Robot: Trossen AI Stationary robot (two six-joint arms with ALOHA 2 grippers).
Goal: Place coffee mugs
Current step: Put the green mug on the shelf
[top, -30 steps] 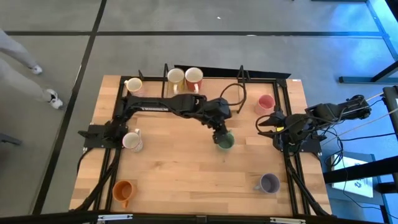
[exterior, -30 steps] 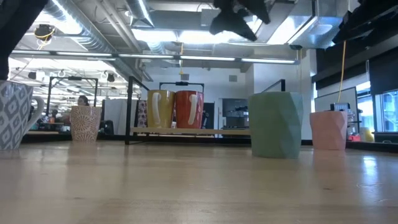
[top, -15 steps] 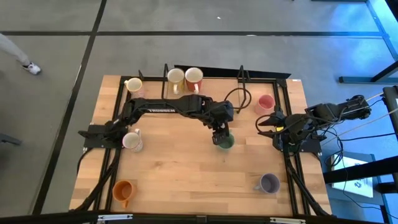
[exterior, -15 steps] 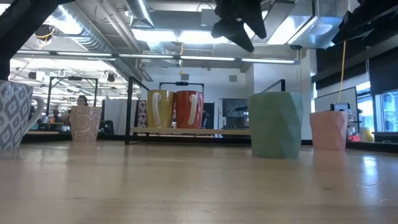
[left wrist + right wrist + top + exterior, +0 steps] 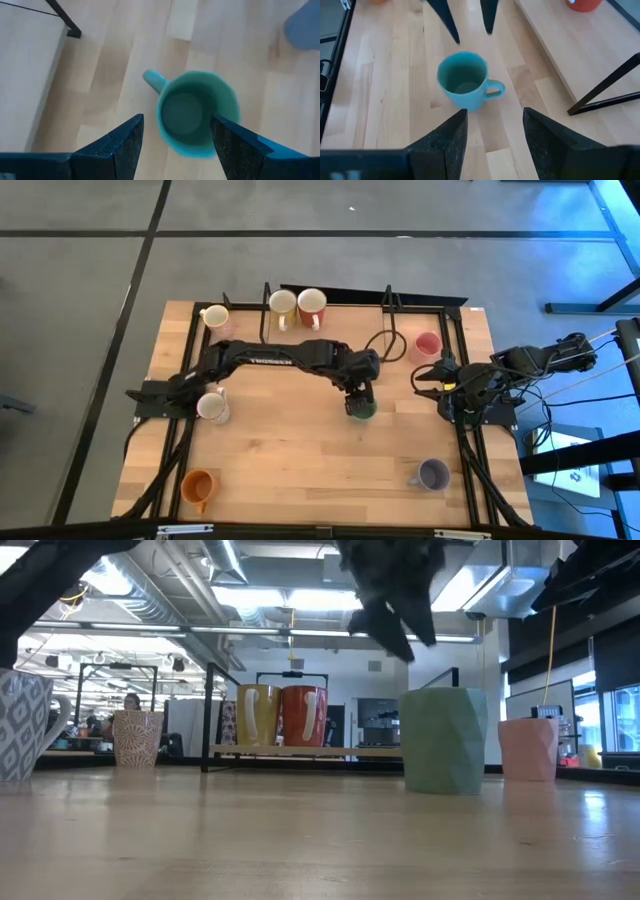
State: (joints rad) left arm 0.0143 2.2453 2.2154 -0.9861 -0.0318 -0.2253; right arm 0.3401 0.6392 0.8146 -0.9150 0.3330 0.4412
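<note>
A green mug (image 5: 362,408) stands upright on its base on the wooden table, right of the middle; it also shows in the low view (image 5: 445,740). My left gripper (image 5: 357,392) hangs open just above it, touching nothing. In the left wrist view the two fingers stand on either side of the mug's mouth (image 5: 195,112), and the handle (image 5: 152,80) points away from them. In the low view the left gripper's fingertips (image 5: 415,635) are clear of the rim. My right gripper (image 5: 425,377) waits open and empty at the table's right edge, facing the green mug (image 5: 464,85).
A cream mug (image 5: 214,317), a yellow mug (image 5: 283,304) and a red mug (image 5: 312,304) stand along the far edge, by a black rack. A pink mug (image 5: 427,345) stands far right, a patterned white one (image 5: 211,406) left, an orange one (image 5: 198,485) near left, a purple-grey one (image 5: 433,473) near right.
My left gripper has come down a little toward the green mug and stays open. The mug has not moved. A person at the left edge of the high view has walked out of view.
</note>
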